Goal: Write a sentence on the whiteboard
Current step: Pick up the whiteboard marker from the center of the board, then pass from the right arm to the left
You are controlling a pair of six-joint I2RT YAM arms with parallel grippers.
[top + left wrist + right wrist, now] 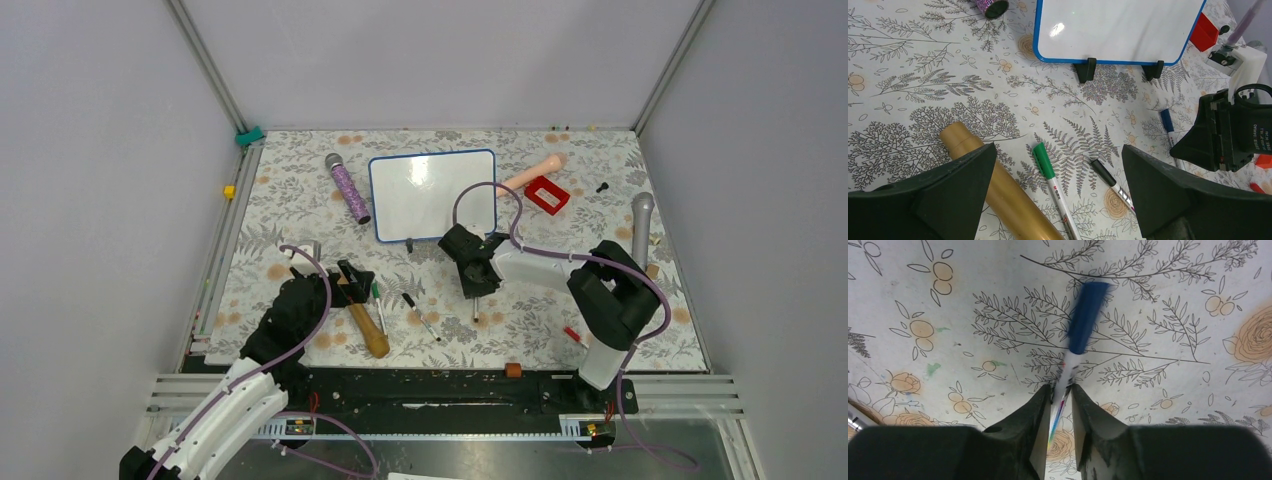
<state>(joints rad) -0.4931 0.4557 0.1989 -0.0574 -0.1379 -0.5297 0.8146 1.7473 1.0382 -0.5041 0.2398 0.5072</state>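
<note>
Marker (1083,325), blue-capped, lies between fingers of right gripper (1060,388).

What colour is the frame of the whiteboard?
Blue; the whiteboard frame shows best in the left wrist view.

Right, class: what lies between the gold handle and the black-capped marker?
A green-capped marker, flat on the floral cloth; the left wrist view shows it best.

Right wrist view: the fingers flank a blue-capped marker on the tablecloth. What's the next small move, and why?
Probably close the right gripper fully on the blue-capped marker, then lift it slightly. Its fingers sit close on either side of the barrel, though a firm pinch isn't clear, and the whiteboard is blank.
</note>
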